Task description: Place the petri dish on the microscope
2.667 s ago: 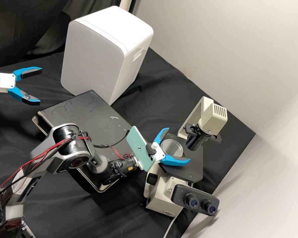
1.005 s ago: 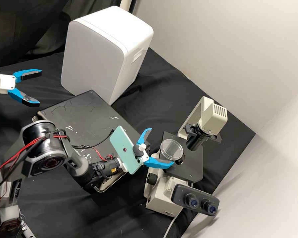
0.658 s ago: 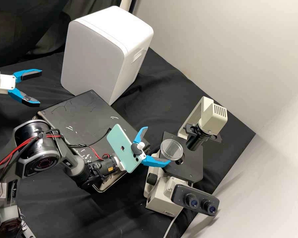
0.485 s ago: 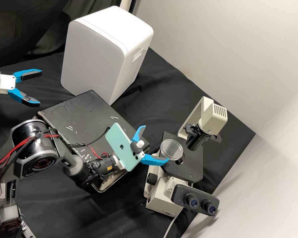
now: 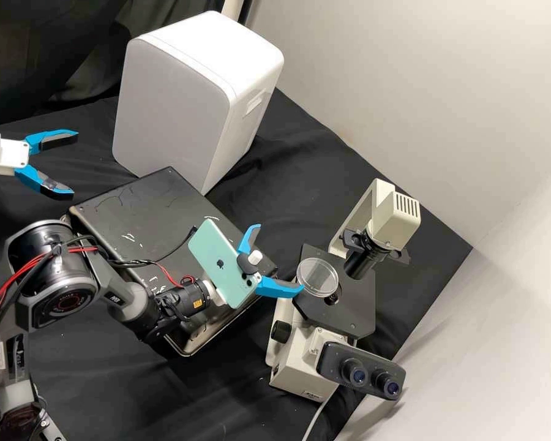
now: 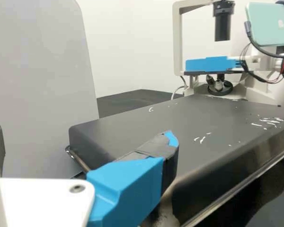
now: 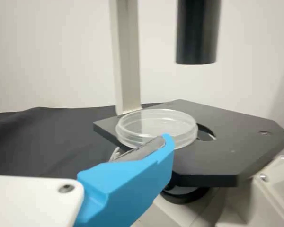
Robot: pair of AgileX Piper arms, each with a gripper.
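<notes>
On the black bench [image 5: 300, 165], a white box [image 5: 196, 92] stood toward the back edge, with a flat black tray [image 5: 147, 214] at its front. The microscope [image 5: 324, 343] sat near the bench's right edge. The right gripper [image 5: 275, 260] hung between the tray and the microscope with its fingers spread, holding nothing. Its lower fingertip was just beside the dish, and contact could not be told. The left gripper [image 5: 73, 162] hung over the bench's left edge, also spread and empty.

The clear dish [image 5: 318, 275] lay flat on the microscope's stage [image 5: 349, 300], at the stage edge facing the tray. It sat beside the round opening [image 5: 331, 298], not over it.

Dish probably light, stiff thin plastic, smooth, likely to slide on the stage. Best hold looks like opposite sides of the rim wall with a gentle squeeze. Too hard a squeeze might crack it or pop it out.
</notes>
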